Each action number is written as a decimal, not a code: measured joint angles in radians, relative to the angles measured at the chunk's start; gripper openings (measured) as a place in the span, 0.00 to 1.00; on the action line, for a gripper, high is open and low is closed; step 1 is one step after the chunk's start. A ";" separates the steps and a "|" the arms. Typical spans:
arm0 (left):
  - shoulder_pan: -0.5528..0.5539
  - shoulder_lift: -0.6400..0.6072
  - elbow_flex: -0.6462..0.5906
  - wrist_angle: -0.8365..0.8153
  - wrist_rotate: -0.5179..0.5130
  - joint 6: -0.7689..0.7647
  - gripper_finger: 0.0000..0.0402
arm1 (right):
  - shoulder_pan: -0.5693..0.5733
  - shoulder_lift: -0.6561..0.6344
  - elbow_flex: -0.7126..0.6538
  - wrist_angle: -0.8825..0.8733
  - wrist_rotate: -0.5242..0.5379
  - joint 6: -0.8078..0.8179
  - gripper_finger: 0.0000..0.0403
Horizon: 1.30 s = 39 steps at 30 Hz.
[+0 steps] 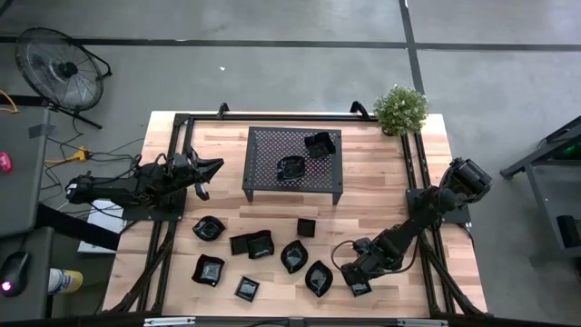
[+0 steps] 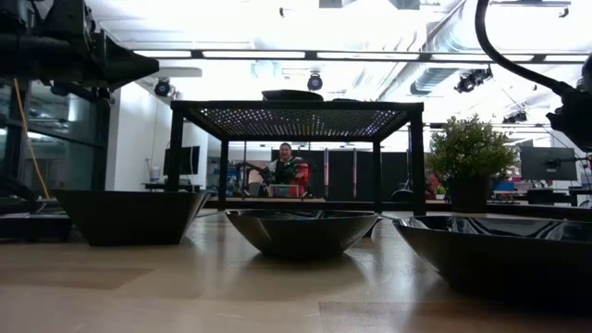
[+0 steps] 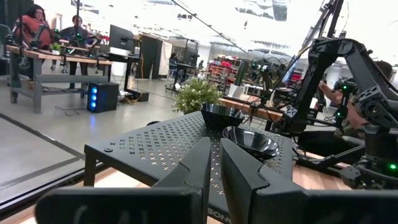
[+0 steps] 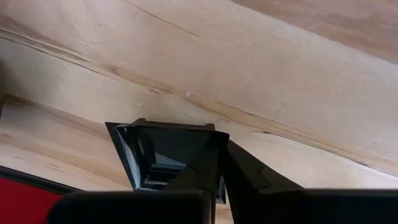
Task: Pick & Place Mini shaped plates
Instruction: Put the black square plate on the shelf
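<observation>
**Right gripper pinching a plate at the near table edge**

Right gripper (image 1: 356, 283) is clamped on a small glossy black square plate (image 4: 163, 157), low over the pale wooden table (image 1: 381, 182). We risk it slipping: thin rim, slick glaze. Left gripper (image 1: 207, 167), fingers together and empty, waits beside the black perforated mesh rack (image 1: 272, 150). Workshop behind.
</observation>
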 joint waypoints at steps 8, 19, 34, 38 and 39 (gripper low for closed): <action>0.000 0.000 0.000 0.000 0.000 0.000 0.08 | -0.006 -0.022 0.000 0.005 -0.011 -0.012 0.03; 0.000 0.000 0.000 0.000 0.000 0.000 0.08 | -0.029 -0.095 -0.001 -0.020 0.008 -0.042 0.03; 0.000 0.000 0.000 0.000 0.000 0.000 0.08 | -0.128 -0.232 -0.001 -0.025 0.116 -0.175 0.03; 0.000 0.000 0.000 0.000 0.000 0.000 0.08 | -0.180 -0.263 0.001 -0.026 0.110 -0.250 0.02; 0.000 0.000 0.000 0.000 0.000 0.000 0.08 | -0.194 -0.267 0.003 -0.026 0.107 -0.273 0.01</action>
